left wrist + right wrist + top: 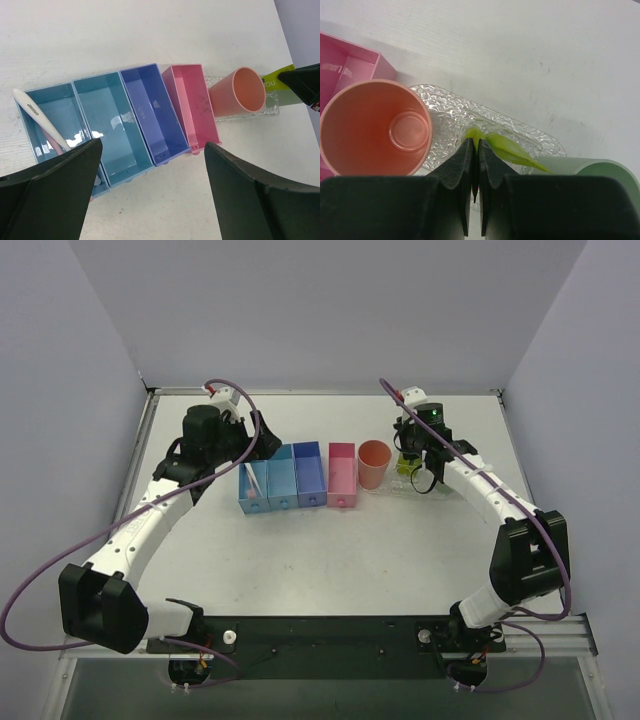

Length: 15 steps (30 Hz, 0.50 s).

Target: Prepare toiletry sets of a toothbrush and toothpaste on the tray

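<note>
The clear bumpy tray [451,107] lies right of the pink box. Over it, my right gripper [475,144] is shut on a lime-yellow toothpaste tube [514,150], which slants out to the right toward a green cup. From above, that gripper [410,468] sits over the tray [432,492]. A white toothbrush [36,112] leans in the leftmost blue bin [30,131], seen from above as the toothbrush [252,483]. My left gripper [152,200] hangs open and empty above the back edge of the bins, and the top view puts this gripper [266,447] there too.
Three blue bins [283,478] and a pink box [342,475] stand in a row mid-table. A salmon cup [375,127] stands on the tray's left end, and a pale green cup [606,173] at its right. Grey walls enclose the table.
</note>
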{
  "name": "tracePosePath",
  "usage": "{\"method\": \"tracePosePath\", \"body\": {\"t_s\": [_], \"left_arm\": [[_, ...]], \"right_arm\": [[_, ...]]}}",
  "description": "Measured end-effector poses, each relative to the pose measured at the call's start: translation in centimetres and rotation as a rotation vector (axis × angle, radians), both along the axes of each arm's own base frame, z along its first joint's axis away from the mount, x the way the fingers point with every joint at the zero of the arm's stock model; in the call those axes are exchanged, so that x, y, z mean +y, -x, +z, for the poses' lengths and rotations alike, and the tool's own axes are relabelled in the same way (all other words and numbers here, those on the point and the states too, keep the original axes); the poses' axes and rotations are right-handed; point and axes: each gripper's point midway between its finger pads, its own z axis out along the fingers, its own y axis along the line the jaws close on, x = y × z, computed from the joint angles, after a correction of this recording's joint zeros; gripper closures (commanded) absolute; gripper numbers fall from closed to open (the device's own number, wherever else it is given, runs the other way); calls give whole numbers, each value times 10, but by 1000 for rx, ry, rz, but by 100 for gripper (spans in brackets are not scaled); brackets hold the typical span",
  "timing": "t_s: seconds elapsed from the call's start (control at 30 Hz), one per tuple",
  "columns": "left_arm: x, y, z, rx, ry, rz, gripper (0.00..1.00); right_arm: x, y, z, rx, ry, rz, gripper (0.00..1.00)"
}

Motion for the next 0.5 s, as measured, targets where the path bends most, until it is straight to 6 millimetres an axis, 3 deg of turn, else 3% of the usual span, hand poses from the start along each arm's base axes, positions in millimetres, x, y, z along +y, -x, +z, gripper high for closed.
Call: {"method": "tracePosePath", "body": {"t_s": [0.5], "left_arm": [[0,-1,-4,21,1,4,6]], "right_arm": [[-3,-4,1,-23,1,-22,85]]}}
